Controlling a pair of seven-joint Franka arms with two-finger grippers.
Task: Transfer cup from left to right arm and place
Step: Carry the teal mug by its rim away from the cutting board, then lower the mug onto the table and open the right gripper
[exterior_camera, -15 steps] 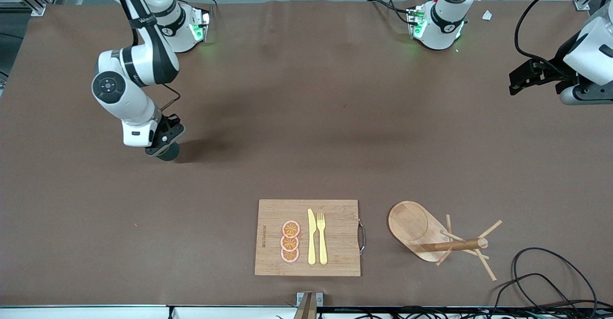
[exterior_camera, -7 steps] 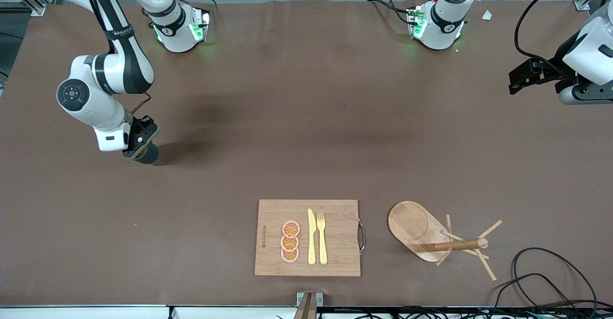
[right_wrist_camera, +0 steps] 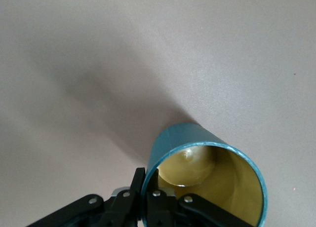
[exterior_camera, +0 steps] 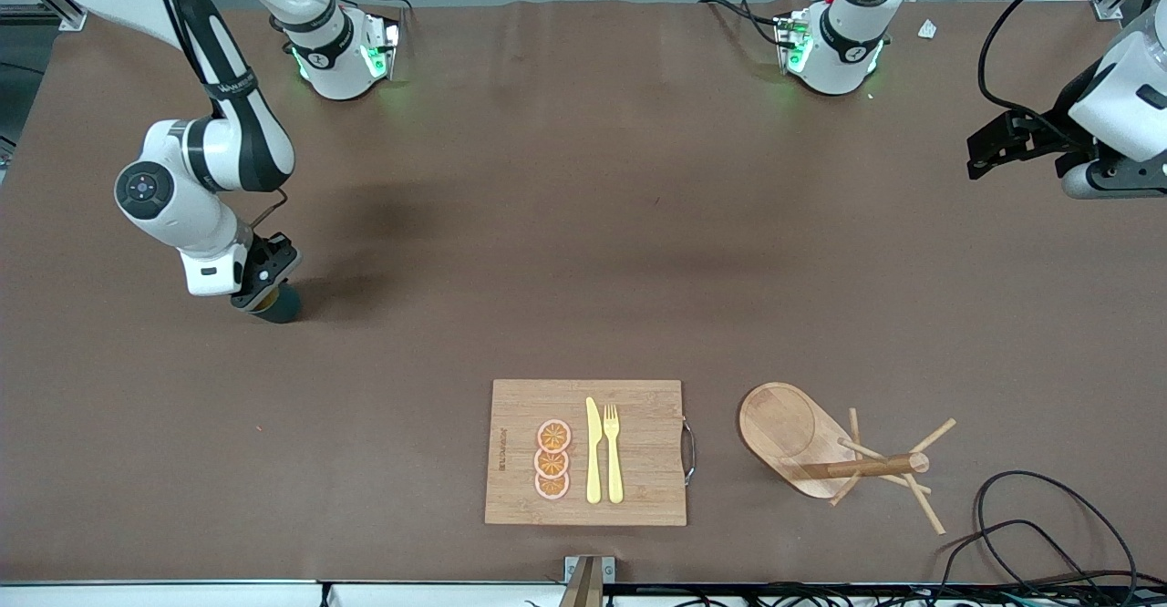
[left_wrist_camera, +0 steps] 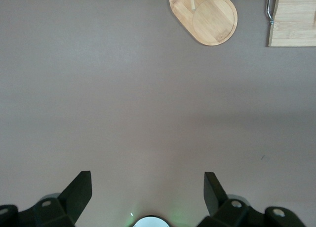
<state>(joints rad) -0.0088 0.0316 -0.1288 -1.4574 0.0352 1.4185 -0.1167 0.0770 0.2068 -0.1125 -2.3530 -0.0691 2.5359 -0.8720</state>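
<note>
The table (exterior_camera: 583,252) is covered in brown cloth. The right arm reaches from its base at the table's top edge out toward the right arm's end of the table, and the right tool (exterior_camera: 260,290) is pinching the cup (exterior_camera: 276,303) by its rim, one finger (right_wrist_camera: 157,200) inside the tan-yellow interior and one outside the teal wall. The cup is at or just above the cloth there; contact cannot be told. The left arm waits at its own end of the table, and the left tool (exterior_camera: 986,149) hangs spread wide over bare cloth, its two fingers (left_wrist_camera: 78,195) well apart in the left wrist view. Close to the table's near edge, about midway along it, lies the cutting board (exterior_camera: 638,406) carrying a yellow knife (exterior_camera: 593,450), a yellow fork (exterior_camera: 613,454) and three orange slices (exterior_camera: 552,459). Beside the board, toward the left arm's end, a wooden mug rack (exterior_camera: 825,452) stands upright.
</note>
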